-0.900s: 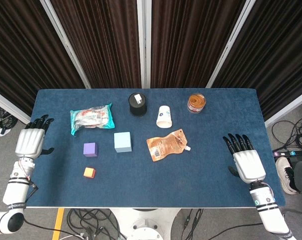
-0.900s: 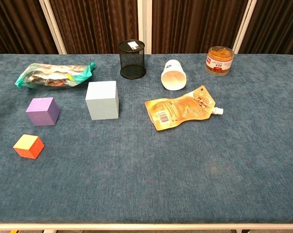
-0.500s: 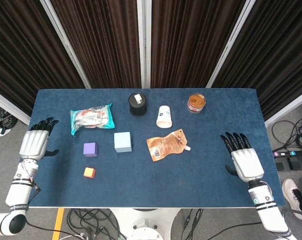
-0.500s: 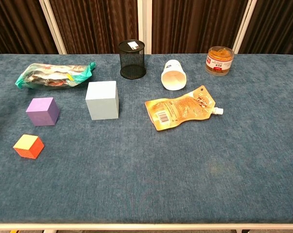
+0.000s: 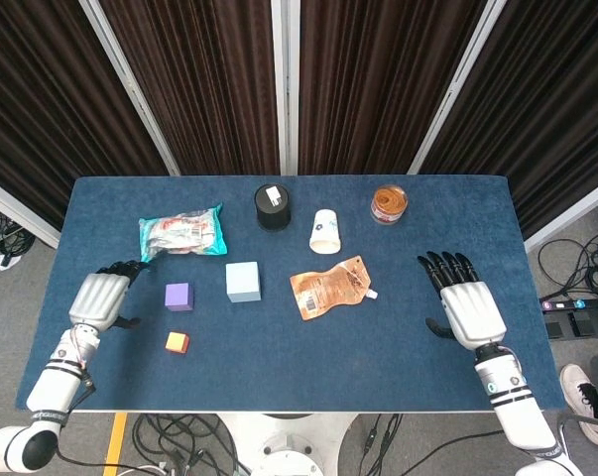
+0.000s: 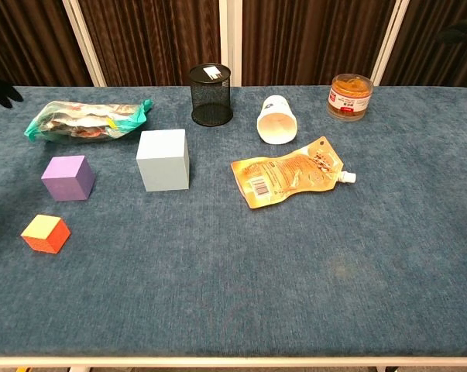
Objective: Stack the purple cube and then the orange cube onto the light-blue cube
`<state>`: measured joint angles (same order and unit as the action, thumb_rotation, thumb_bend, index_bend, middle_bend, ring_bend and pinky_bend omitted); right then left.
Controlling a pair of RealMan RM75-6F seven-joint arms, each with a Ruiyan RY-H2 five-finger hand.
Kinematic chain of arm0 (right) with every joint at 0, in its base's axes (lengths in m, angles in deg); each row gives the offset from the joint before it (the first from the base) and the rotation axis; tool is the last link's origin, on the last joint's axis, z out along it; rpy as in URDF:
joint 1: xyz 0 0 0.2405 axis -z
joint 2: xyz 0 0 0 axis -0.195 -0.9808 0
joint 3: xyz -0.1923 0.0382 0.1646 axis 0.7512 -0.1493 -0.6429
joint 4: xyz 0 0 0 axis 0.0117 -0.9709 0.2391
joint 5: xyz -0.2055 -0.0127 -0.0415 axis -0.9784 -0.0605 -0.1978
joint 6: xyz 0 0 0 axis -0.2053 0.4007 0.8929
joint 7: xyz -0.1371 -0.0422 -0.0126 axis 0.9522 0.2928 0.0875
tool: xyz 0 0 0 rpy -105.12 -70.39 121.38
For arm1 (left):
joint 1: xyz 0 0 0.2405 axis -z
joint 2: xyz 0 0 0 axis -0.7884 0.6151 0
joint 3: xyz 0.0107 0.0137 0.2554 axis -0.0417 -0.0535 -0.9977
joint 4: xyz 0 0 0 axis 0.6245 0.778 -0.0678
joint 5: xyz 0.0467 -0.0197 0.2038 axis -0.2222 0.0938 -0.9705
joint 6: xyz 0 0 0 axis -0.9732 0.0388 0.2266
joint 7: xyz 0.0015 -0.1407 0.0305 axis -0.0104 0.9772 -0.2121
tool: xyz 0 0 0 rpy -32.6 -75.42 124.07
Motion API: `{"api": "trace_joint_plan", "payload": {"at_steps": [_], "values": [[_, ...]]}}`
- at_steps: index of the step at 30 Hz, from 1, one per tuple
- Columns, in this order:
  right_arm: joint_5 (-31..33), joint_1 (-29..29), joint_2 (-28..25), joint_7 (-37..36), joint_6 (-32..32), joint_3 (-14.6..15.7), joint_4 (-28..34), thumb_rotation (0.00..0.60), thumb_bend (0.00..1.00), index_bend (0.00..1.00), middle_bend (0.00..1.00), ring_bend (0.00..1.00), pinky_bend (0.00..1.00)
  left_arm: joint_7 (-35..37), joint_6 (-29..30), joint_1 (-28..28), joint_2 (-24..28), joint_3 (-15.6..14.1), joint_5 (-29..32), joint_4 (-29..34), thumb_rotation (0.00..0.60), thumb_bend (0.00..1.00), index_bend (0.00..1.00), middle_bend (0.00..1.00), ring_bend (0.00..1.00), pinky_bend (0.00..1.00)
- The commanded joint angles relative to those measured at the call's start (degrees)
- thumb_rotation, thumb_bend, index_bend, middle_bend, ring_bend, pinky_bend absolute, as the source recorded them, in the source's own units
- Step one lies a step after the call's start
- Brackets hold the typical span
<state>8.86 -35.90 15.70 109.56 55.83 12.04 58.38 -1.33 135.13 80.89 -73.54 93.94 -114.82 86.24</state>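
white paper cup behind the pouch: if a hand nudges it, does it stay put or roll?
The white cup lies on its side with its mouth toward the chest camera, so it would likely roll, probably curving since it tapers. It looks empty and thin-walled, so likely light and easily crushed. The orange pouch in front might stop it.

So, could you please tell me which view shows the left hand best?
The head view: the left hand shows whole there, open, over the table's left edge beside the purple cube. The chest view catches only dark fingertips at its left border.
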Motion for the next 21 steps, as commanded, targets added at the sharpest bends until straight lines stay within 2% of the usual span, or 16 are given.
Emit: {"api": "trace_joint_plan", "payload": {"at_steps": [1, 10, 15, 21], "values": [[0.22, -0.32, 0.08, 0.36, -0.24, -0.27, 0.51, 0.6, 0.12, 0.0, 0.06, 0.0, 0.0, -1.14, -0.56, 1.0, -1.16, 0.22, -0.1, -0.29, 0.6, 0.05, 0.24, 0.31, 0.23, 0.33], [1.07, -0.24, -0.23, 0.25, -0.36, -0.33, 0.89, 0.6, 0.12, 0.0, 0.05, 0.0, 0.0, -5.19, -0.94, 3.57, -5.31, 1.82, 5.11, 0.68, 0.6, 0.05, 0.27, 0.35, 0.27, 0.38], [1.85, -0.45, -0.7, 0.19, -0.58, -0.74, 0.88, 0.6, 0.12, 0.0, 0.06, 0.0, 0.0, -6.92, -0.93, 4.59, -8.99, 2.05, 8.48, -1.72, 0.6, 0.06, 0.29, 0.37, 0.29, 0.39], [2.52, -0.44, -1.02, -0.01, -0.86, -0.69, 0.71, 0.6, 0.12, 0.0, 0.06, 0.0, 0.0, -7.83, -0.65, 5.37, -12.07, 1.65, 8.58, -5.45, 0.6, 0.07, 0.31, 0.37, 0.29, 0.39]]}}
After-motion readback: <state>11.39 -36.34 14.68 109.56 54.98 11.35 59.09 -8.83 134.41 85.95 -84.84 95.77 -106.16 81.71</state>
